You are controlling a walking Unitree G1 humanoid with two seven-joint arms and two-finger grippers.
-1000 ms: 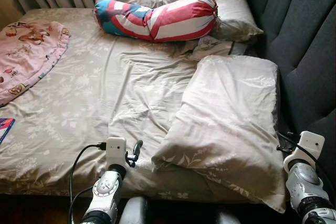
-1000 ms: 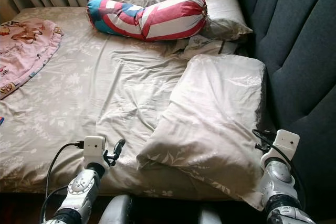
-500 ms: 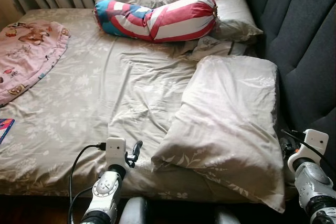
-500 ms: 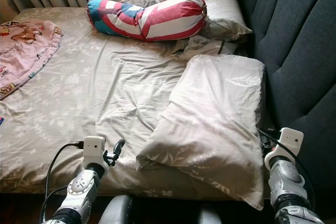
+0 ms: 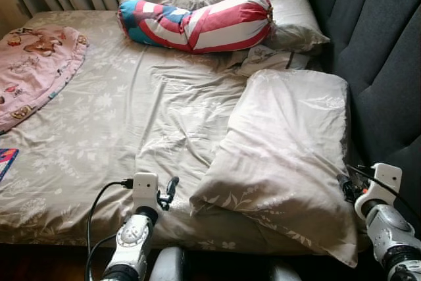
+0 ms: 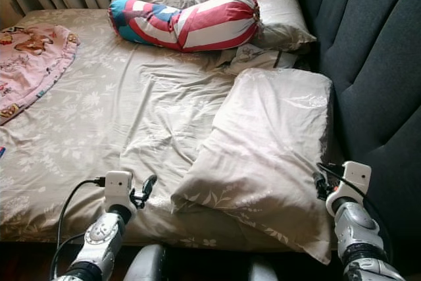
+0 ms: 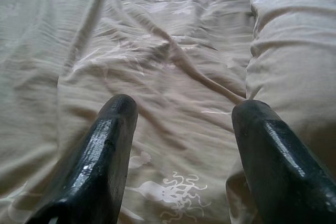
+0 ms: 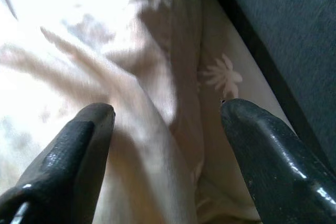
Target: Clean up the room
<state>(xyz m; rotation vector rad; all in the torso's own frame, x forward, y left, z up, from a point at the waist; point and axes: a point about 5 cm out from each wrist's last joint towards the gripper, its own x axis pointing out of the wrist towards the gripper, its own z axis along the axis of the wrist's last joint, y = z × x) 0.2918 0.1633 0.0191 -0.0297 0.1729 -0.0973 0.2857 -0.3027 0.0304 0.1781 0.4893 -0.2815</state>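
Between my two parted grippers lies the beige pillow (image 5: 289, 156), askew on the rumpled bed (image 5: 118, 123). My left gripper (image 7: 181, 129) and right gripper (image 8: 165, 129) flank its edges, gripping nothing; tidying seems barely begun.

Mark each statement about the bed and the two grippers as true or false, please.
1. The striped bolster lies at the far end of the bed. True.
2. The left gripper is shut on the sheet. False: its fingers are open above the sheet, holding nothing.
3. The right gripper is open at the edge of the large pillow, next to the dark headboard. True.
4. The pink blanket covers the large pillow. False: it lies apart, at the bed's left side.
5. The large pillow stands upright against the headboard. False: it lies flat on the bed.
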